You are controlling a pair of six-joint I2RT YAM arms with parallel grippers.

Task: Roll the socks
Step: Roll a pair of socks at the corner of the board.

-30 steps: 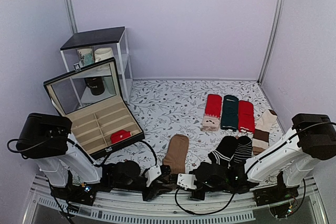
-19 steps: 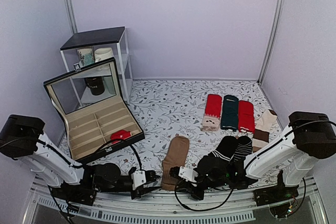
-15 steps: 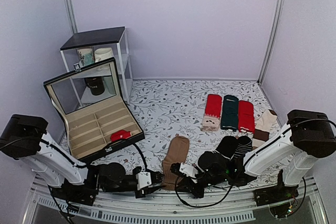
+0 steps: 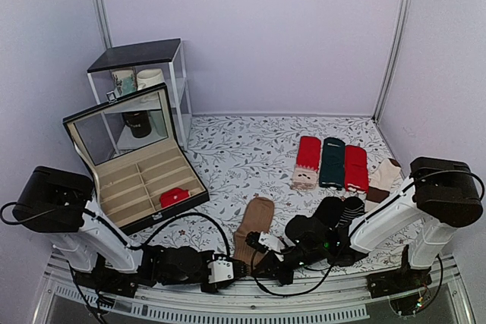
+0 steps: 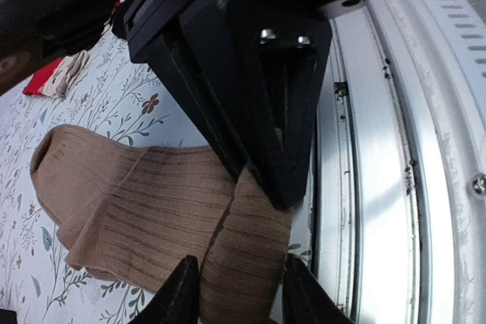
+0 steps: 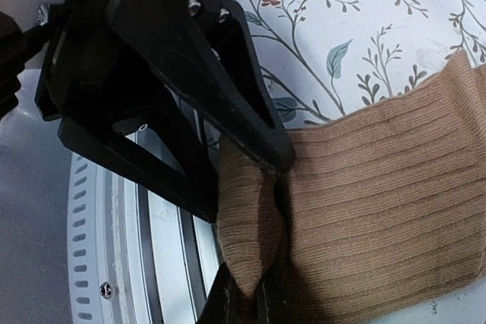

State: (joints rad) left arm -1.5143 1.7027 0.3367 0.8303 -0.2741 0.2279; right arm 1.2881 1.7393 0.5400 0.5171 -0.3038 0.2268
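Although its fingers are cut off at the picture's lower edge, the left pincer stands narrowly apart astride the bunched near end of the socks; whether it squeezes cannot be told. Just beside it runs a metal rail. Meeting it tip to tip, the right pincer is closed, pinching that same fold, its tips mostly out of frame. Beyond both pincers the brown strip lies flat, toe away. Behind the right pincer, its arm hides part of some dark striped socks. Far left of the left pincer sits an open box holding a small red bundle.
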